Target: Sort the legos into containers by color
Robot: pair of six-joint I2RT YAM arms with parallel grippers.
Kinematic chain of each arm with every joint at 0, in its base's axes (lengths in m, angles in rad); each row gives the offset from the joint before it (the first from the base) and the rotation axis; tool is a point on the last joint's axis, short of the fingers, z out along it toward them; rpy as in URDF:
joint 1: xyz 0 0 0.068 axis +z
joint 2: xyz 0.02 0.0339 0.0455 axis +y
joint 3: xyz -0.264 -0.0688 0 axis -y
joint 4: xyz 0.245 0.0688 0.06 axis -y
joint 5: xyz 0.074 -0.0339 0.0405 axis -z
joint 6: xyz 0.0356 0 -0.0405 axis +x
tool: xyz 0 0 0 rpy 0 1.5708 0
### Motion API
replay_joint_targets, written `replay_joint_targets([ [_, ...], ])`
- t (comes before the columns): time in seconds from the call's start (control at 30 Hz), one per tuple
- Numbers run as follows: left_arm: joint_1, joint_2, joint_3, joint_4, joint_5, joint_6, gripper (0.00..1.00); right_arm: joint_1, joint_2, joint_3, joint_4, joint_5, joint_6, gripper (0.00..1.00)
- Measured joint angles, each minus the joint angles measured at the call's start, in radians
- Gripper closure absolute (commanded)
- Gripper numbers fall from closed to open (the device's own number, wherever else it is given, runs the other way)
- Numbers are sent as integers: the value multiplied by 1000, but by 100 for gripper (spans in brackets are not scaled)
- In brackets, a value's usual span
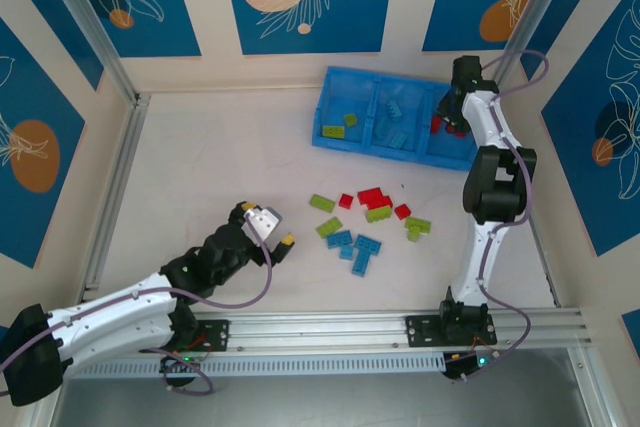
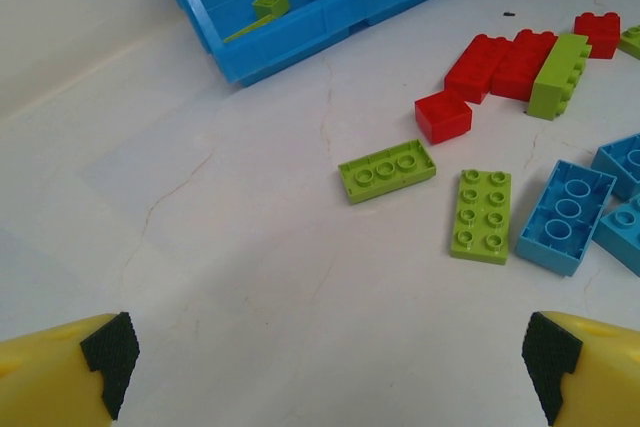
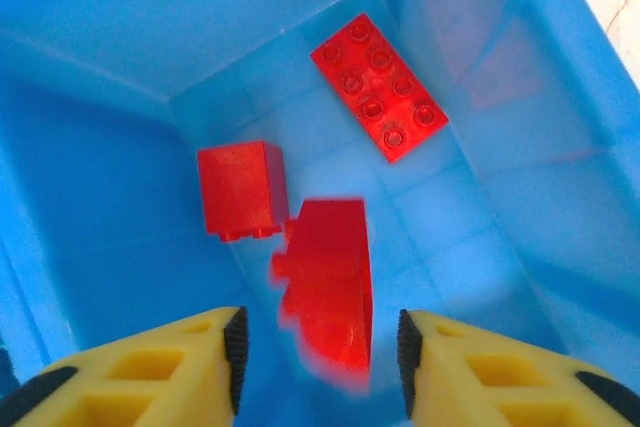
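Right wrist view: over blue tray's right compartment [image 3: 480, 197], right gripper [image 3: 320, 347] spread, blurred red brick [image 3: 325, 287] between jaws, probably dropping; could bounce out over low wall; left gripper [image 2: 330, 362] wide open near loose legos [image 2: 480, 215]

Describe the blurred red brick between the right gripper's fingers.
The blurred red brick is glossy plastic, its studs unreadable. It hangs roughly on end, slightly tilted, over the floor of a blue tray compartment, between the right gripper's open fingers with a gap each side. A small square red brick sits close by its upper left; whether they touch is unclear.
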Motion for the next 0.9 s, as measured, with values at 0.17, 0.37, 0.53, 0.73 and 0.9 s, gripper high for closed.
replay_joint_targets([
  [0.17,0,33,1,-7,-14,-2,0,2,-83,-29,-57,-2,30,48],
  [0.37,0,24,40,-49,-14,-66,0,49,-527,-425,30,-81,60,47],
  [0.53,1,87,182,-151,27,-253,5,237,-924,-721,130,-251,27,41],
  [0.73,0,344,405,-287,175,-520,18,463,-1082,-906,120,-340,-14,39],
  [0.9,-37,608,555,-375,291,-654,30,457,-1135,-1049,90,-335,15,36],
])
